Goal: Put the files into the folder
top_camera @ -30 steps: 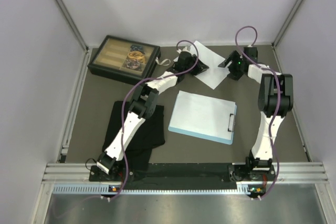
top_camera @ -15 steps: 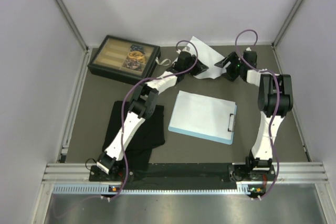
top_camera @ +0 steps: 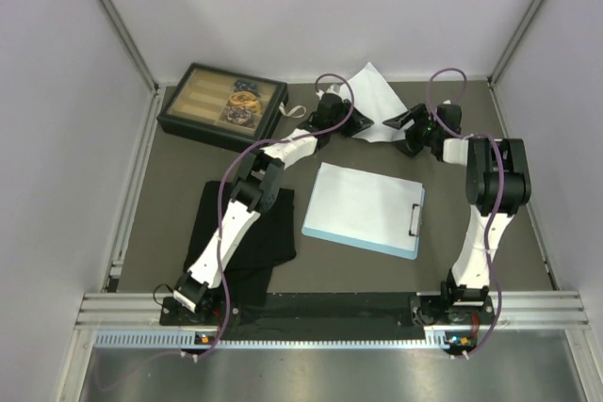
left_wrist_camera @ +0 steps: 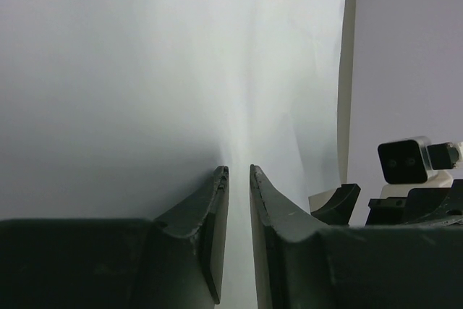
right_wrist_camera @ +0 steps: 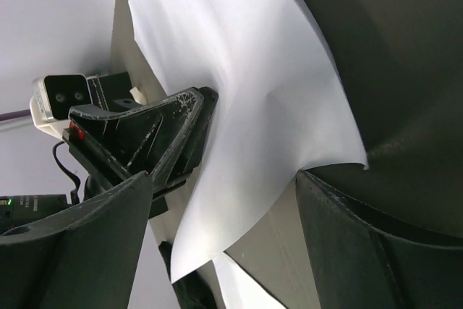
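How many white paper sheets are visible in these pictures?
2. One sheet is raised at the back, next to the left gripper. A second sheet shows only a corner beneath it; the rest is hidden.

Table (top_camera: 160, 197) carries folder (top_camera: 363, 206), black cloth (top_camera: 274, 233), compartment box (top_camera: 223, 105).

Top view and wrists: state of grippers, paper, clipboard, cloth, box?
Paper: raised, curled.
Left gripper: slightly open, at the paper.
Right gripper: open, paper between its jaws, not gripped.
Clipboard: lying flat, apart from the paper.
Cloth: spread flat.
Box: upright, compartments showing.
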Motion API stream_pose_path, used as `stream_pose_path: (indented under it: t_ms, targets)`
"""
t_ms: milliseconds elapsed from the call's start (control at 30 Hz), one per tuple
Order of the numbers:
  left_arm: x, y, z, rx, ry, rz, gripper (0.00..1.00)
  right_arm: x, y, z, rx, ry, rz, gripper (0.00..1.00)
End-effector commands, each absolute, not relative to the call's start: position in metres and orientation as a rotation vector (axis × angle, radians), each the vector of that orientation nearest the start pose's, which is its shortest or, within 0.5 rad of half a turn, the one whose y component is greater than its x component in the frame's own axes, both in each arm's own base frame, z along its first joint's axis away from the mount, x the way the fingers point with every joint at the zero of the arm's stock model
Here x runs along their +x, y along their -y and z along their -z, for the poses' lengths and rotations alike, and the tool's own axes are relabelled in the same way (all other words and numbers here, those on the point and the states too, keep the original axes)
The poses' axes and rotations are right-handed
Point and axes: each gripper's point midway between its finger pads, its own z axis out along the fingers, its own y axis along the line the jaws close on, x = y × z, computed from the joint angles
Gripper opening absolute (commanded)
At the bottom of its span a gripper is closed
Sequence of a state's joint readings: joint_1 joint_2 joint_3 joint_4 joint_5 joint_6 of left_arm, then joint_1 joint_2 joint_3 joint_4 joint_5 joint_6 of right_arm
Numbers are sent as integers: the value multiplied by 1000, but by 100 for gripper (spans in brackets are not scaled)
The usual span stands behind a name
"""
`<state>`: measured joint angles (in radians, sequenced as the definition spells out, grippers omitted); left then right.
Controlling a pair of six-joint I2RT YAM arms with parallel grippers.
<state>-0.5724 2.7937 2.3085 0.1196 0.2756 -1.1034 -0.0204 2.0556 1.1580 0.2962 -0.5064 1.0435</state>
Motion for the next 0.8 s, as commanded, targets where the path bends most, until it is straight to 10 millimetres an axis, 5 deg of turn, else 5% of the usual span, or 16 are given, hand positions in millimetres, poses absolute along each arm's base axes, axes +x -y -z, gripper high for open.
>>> stream_pose_path:
  t_ms: [0, 600, 767]
  targets:
    - [545, 459, -2, -388, -2279, 1257, 24, 492, -112, -48, 953, -2166, -1099, 80]
    - [544, 456, 0, -389, -2286, 1241, 24, 467, -111, -46, 1037, -2136, -1108, 80]
    - [543, 456, 3, -396, -2293, 1244, 24, 453, -132, -39, 1010, -2184, -1103, 80]
